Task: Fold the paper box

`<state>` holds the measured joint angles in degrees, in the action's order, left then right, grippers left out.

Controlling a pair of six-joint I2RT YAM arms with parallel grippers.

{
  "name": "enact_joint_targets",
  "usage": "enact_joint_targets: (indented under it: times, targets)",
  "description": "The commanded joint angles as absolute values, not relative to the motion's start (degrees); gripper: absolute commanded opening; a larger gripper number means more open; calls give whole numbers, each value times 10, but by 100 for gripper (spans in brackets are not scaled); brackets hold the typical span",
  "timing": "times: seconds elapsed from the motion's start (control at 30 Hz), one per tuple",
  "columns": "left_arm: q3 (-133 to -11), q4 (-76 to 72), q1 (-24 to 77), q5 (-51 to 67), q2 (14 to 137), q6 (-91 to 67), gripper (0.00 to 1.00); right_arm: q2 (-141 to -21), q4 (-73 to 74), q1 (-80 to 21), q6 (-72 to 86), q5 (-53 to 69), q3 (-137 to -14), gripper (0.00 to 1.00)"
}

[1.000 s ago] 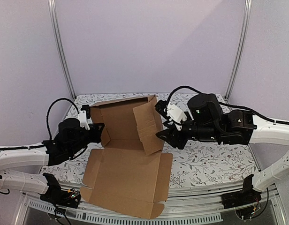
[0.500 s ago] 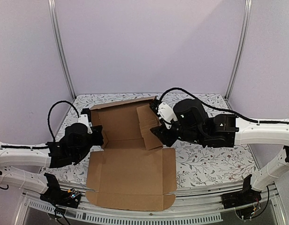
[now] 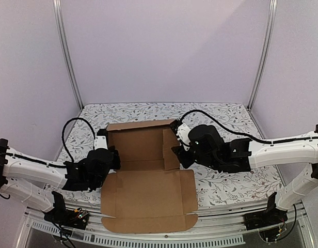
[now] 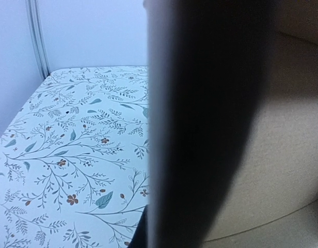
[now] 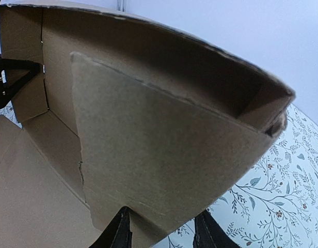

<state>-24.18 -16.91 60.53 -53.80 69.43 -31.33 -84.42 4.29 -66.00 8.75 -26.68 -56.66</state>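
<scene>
The paper box (image 3: 148, 199) is a brown cardboard sheet in the middle of the table. Its front panel lies flat and its back wall (image 3: 136, 142) stands up. My left gripper (image 3: 110, 156) is at the left side flap. In the left wrist view that flap (image 4: 210, 124) is a dark, edge-on band right at the camera, with one fingertip (image 4: 139, 236) against it; the other is hidden. My right gripper (image 3: 176, 151) is open against the right side flap (image 3: 170, 149). In the right wrist view its gripper (image 5: 163, 231) has fingertips (image 5: 120, 230) apart below the flap's face (image 5: 159, 155).
The table (image 3: 226, 178) has a floral cloth, also seen in the left wrist view (image 4: 71, 155). Two metal posts (image 3: 66, 51) stand at the back corners before lilac walls. The box's front edge reaches the table's near rail (image 3: 216, 225).
The box has swung from skewed to square with the table, and the front panel lies flatter. Both arms have moved down with the side flaps, and the right flap has been turned upright.
</scene>
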Motion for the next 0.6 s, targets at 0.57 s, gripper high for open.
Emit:
enact_joint_targets:
  times: [0.57]
  targets:
    - [-252, -272, 726, -731, 840, -343, 0, -894, -152, -639, 154, -325, -462, 47]
